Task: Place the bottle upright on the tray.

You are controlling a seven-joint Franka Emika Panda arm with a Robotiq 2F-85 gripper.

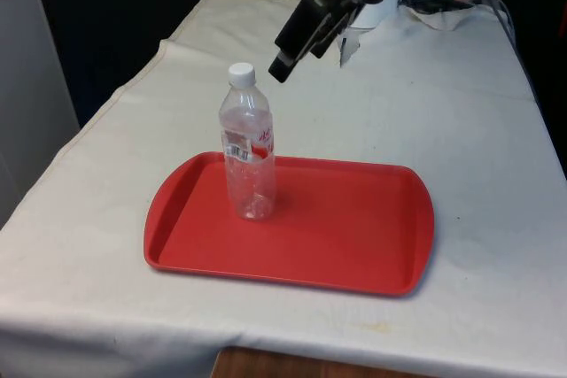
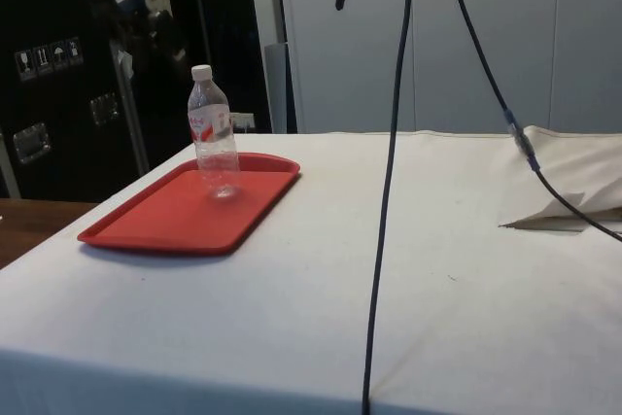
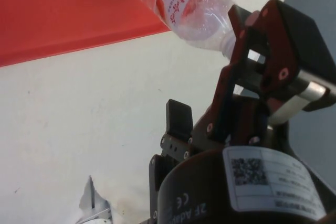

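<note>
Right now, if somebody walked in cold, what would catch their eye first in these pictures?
The red tray on the white cloth stands out at once. A clear plastic water bottle with a white cap stands upright on the tray, a little left of its middle in the front view. The black gripper hangs in the air above and behind the bottle, apart from it.

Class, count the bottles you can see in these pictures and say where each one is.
1. The bottle stands upright on the red tray, a little left of its middle in the front view, apart from the gripper above it.
</note>
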